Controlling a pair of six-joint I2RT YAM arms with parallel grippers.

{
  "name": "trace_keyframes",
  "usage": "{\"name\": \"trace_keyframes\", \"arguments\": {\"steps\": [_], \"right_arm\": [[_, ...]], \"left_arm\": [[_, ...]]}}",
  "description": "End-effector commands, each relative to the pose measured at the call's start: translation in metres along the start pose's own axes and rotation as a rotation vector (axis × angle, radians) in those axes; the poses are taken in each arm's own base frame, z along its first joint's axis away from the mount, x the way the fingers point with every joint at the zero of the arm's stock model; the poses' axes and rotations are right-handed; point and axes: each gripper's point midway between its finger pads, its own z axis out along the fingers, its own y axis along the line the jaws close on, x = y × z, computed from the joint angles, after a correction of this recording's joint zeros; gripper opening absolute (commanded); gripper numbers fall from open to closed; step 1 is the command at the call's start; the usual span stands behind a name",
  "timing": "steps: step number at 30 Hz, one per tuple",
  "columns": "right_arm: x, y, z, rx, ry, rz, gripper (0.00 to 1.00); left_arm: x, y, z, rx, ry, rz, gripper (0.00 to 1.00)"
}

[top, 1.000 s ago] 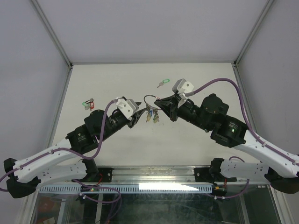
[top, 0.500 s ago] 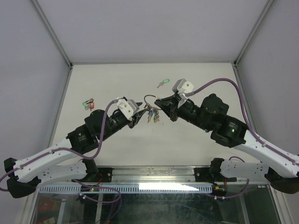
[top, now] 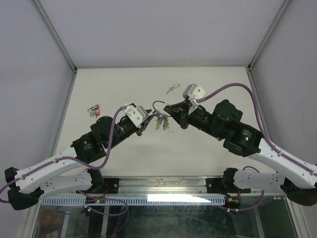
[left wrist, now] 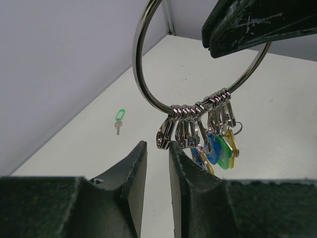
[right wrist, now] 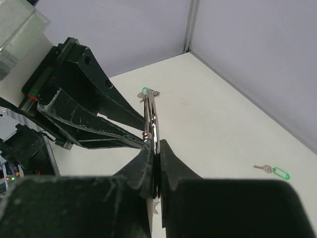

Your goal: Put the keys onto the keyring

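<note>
My right gripper is shut on the rim of the keyring, a large silver ring held upright above the table. Several silver clips hang from the ring's lower arc with blue, green and yellow tags. My left gripper is just under the leftmost clip. Its jaws stand a narrow gap apart with bare table showing between them, and nothing is clamped. A loose key with a green tag lies on the table behind the ring.
A small cluster with red and green tags lies near the table's left edge. White enclosure walls with metal posts close in the back and sides. Both arms meet over the table's middle.
The left gripper's jaws have narrowed and its tips have edged closer to the hanging clips. The bunch of tags swung slightly. The right gripper has held still on the ring.
</note>
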Motion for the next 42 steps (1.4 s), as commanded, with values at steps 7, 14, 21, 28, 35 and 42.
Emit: {"name": "trace_keyframes", "arguments": {"steps": [7,14,21,28,35,42], "right_arm": [[-0.017,0.002,0.003,-0.009,-0.075,0.017,0.00],[-0.013,0.005,0.006,-0.020,-0.069,0.028,0.00],[-0.022,-0.006,0.000,0.037,-0.102,0.029,0.00],[-0.026,-0.013,-0.002,0.074,-0.119,0.032,0.00],[-0.026,-0.015,-0.003,0.084,-0.120,0.036,0.00],[-0.025,-0.011,-0.002,0.063,-0.116,0.046,0.00]], "left_arm": [[-0.040,0.011,-0.004,-0.035,-0.107,-0.017,0.23],[-0.040,0.010,-0.001,-0.033,-0.110,-0.017,0.24],[-0.035,0.009,-0.005,-0.029,-0.098,-0.020,0.25],[-0.028,0.005,-0.008,-0.010,-0.079,-0.022,0.27],[-0.027,0.006,-0.008,-0.013,-0.075,-0.019,0.28],[-0.031,0.006,-0.006,-0.013,-0.085,-0.017,0.28]]}}
